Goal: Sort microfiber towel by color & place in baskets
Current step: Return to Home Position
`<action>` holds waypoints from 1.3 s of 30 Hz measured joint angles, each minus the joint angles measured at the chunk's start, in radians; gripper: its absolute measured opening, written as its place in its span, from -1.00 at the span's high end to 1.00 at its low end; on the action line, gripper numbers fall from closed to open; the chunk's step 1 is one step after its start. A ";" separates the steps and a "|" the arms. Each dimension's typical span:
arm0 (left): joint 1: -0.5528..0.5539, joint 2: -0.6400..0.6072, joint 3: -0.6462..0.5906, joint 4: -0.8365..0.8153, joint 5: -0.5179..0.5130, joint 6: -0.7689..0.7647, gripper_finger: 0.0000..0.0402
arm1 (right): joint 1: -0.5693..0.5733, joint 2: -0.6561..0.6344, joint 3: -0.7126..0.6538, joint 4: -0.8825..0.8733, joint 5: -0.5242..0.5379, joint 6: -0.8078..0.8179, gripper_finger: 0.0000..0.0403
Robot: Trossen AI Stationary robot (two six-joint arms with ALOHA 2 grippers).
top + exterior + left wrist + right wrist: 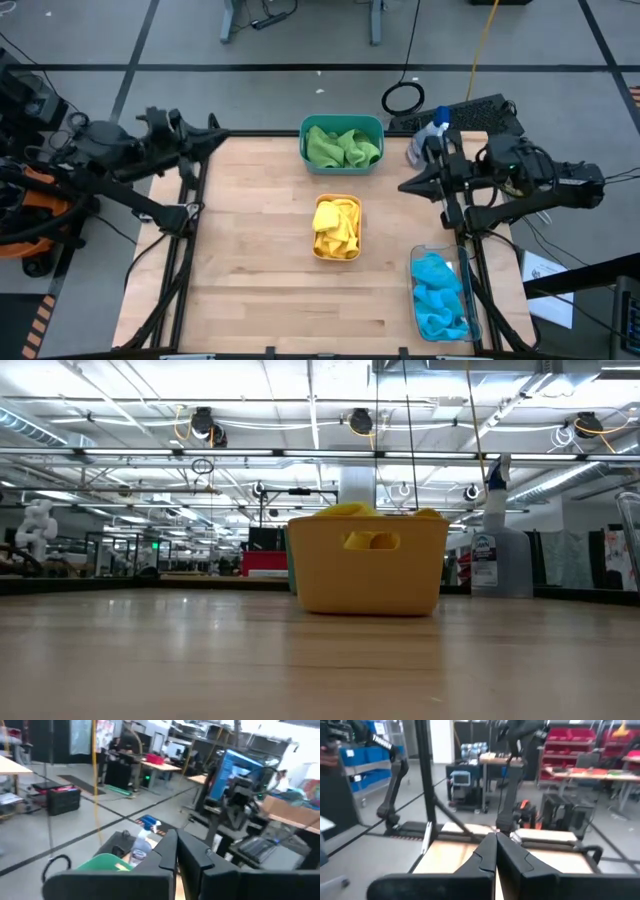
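Sort looks finished: every cloth is binned and nothing lies loose on the table (250, 250).

Left gripper (220, 133) sits at the table's 10 o'clock corner, right gripper (403, 186) near 2 o'clock. Wrist views show both with jaws pressed together, holding nothing.

Risks, my read:
- Right arm is just beside the spray bottle (432, 128) at 1 o'clock and near the clear basket (445, 250) at 5 o'clock. A loose swing on the way to park could clip the bottle or nudge that tub, which sits close to the table edge.
- Yellow towels (337, 228) heap above the rim of the orange basket (337, 197) at table centre, clearest in the low view. Nothing hangs over, so a spill would need the basket bumped.
- Left arm is well apart from all three tubs, no concern.

Towels:
- Green towels (342, 147) are crumpled in the teal basket (340, 120) at 12 o'clock.
- Blue towels (440, 298) fill most of the clear basket.
- All are limp, bunched and deeply creased.
- Each colour reads as one lump, so I can't confirm two per bin.
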 joint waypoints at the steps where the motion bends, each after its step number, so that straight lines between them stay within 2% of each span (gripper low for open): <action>1: 0.000 0.005 0.000 -0.009 -0.011 -0.004 0.92 | 0.001 0.000 -0.005 -0.010 -0.011 0.004 1.00; 4: -0.001 0.018 -0.032 -0.089 -0.017 0.067 0.93 | 0.000 0.001 -0.028 -0.006 -0.033 -0.001 1.00; 7: 0.013 0.018 -0.121 -0.133 -0.018 0.088 0.98 | 0.000 -0.001 -0.059 -0.005 -0.036 -0.022 1.00; 9: 0.035 0.003 -0.200 -0.125 0.054 0.059 0.98 | 0.000 -0.004 -0.083 -0.003 -0.036 -0.044 1.00; 13: 0.066 -0.074 -0.390 0.013 0.216 0.014 0.99 | -0.006 -0.005 -0.151 0.028 -0.036 -0.065 1.00; 19: 0.117 -0.207 -0.728 0.289 0.285 0.006 0.99 | -0.011 -0.037 -0.304 0.056 -0.029 -0.004 1.00; 22: 0.125 -0.264 -0.839 0.328 0.298 0.011 0.99 | -0.010 -0.080 -0.379 0.089 -0.030 0.027 1.00; 27: 0.124 -0.304 -0.905 0.179 0.298 0.078 0.97 | -0.010 -0.147 -0.476 0.094 -0.008 0.016 1.00; 30: 0.123 -0.297 -0.905 0.112 0.297 -0.039 0.91 | -0.009 -0.179 -0.525 0.105 0.007 -0.043 1.00; 32: 0.123 -0.282 -0.905 0.120 0.286 -0.063 0.90 | -0.008 -0.202 -0.560 0.110 0.043 -0.057 1.00; 39: 0.124 -0.263 -0.907 0.071 0.308 0.072 0.94 | -0.009 -0.291 -0.751 0.276 0.076 0.012 1.00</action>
